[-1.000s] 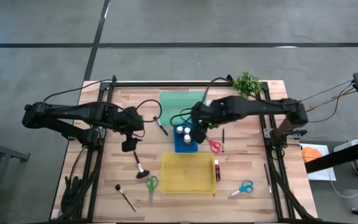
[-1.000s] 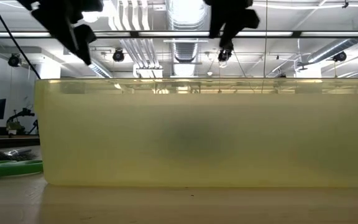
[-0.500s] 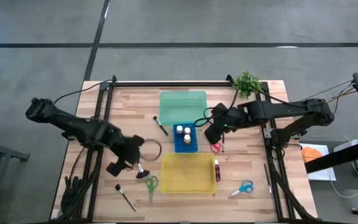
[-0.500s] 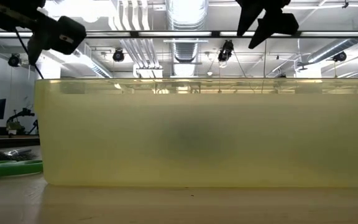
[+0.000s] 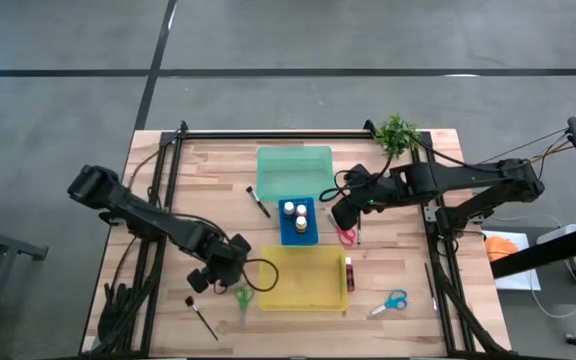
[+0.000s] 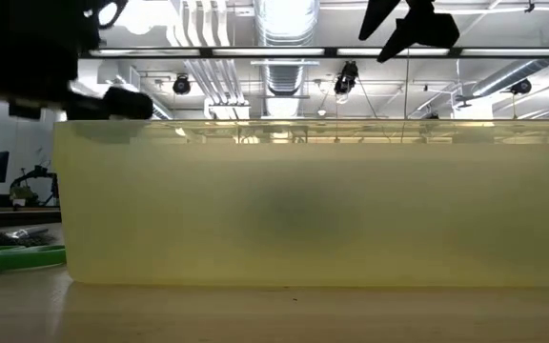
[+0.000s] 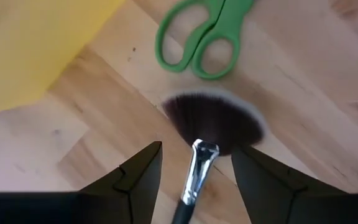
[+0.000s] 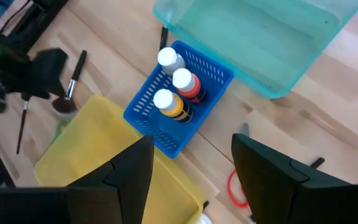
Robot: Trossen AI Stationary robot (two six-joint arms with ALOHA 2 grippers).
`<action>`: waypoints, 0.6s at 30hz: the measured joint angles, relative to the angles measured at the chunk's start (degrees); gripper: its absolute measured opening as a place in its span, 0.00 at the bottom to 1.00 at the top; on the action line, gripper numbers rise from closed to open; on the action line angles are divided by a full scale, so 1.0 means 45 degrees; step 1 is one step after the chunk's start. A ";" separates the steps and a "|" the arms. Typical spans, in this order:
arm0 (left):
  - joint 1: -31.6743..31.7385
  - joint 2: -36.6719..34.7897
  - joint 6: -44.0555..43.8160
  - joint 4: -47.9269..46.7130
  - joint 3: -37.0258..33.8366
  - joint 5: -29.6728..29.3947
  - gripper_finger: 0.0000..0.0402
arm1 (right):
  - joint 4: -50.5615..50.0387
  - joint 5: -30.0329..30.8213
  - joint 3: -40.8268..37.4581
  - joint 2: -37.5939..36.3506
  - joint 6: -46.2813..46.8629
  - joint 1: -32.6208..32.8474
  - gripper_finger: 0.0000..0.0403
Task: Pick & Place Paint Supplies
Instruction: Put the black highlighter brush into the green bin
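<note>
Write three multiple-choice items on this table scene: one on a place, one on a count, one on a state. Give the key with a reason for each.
1. Where do the green scissors lie?
A. inside the green tray
B. on the table by the yellow tray's left edge
C. in the blue basket

2. How many white-capped bottles stand in the blue basket?
A. one
B. three
C. five

3. How does the left claw stand?
A. shut on the green scissors
B. fingers either side of a fan brush's handle, above the table
C. resting in the yellow tray

Key: 1 B, the high view shows them on the wood beside the yellow tray. 2 B, the right wrist view shows three caps. 3 B, the left wrist view shows the fan brush running between the two fingers.
</note>
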 joint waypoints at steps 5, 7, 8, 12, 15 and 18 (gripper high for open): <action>-0.0024 0.0693 0.0044 0.0744 0.0000 0.0010 0.50 | -0.0033 0.0214 0.0264 -0.0028 0.0004 0.0015 0.53; -0.0024 0.0718 0.0053 0.1057 -0.0034 0.0010 0.50 | -0.0042 0.0238 0.0290 -0.0052 0.0006 0.0015 0.53; -0.0024 0.0739 0.0045 0.1298 -0.0083 0.0010 0.50 | -0.0051 0.0237 0.0290 -0.0069 0.0006 0.0015 0.53; -0.0024 0.0908 -0.0093 0.1595 -0.0498 0.0015 0.47 | -0.0060 0.0238 0.0290 -0.0097 0.0040 0.0019 0.53; -0.0024 0.0930 -0.0235 0.1724 -0.0907 0.0122 0.40 | -0.0099 0.0233 0.0290 -0.0092 0.0054 0.0023 0.53; -0.0024 0.0907 -0.0355 0.2025 -0.1183 0.0355 0.33 | -0.0104 0.0233 0.0290 -0.0089 0.0054 0.0019 0.53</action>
